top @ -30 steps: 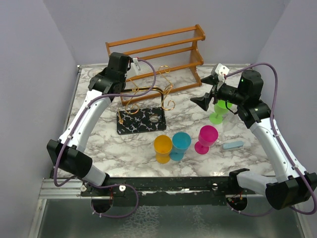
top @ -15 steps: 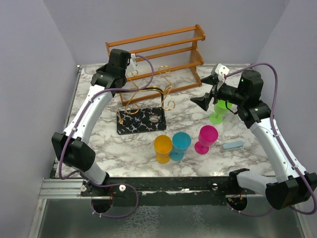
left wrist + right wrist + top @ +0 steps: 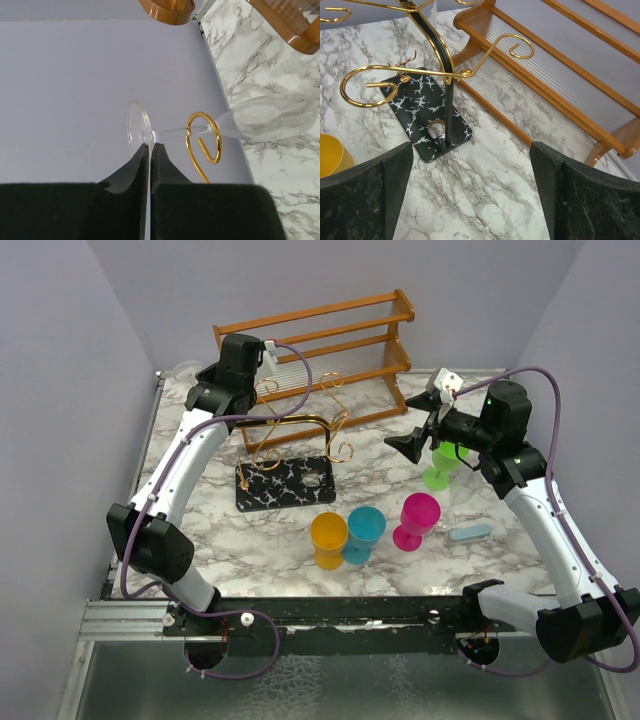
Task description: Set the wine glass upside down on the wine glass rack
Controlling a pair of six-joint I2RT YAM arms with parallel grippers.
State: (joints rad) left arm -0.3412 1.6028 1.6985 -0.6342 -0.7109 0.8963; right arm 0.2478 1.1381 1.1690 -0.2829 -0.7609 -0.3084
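The clear wine glass [image 3: 260,119] lies sideways in the left wrist view, its stem [image 3: 175,133] passing through a gold curl [image 3: 205,137] of the wine glass rack [image 3: 300,425]. My left gripper [image 3: 150,146] is shut on the edge of the glass's foot [image 3: 134,131]. Seen from above, that gripper [image 3: 258,390] is at the rack's back left arm, where the glass itself can be made out only faintly. The rack's black veined base [image 3: 285,483] rests on the marble and also shows in the right wrist view as base [image 3: 420,120]. My right gripper [image 3: 470,150] hangs open and empty right of the rack [image 3: 445,75].
An orange-brown wooden shelf [image 3: 330,340] stands against the back wall right behind the rack. A green glass [image 3: 438,472] sits under the right arm, with a pink glass [image 3: 415,520], a blue cup [image 3: 363,532], an orange cup [image 3: 328,538] and a pale blue block [image 3: 470,532] nearer the front.
My left arm has drawn up and back toward the far wall, elbow rising, gripper still shut. The right arm has not moved.
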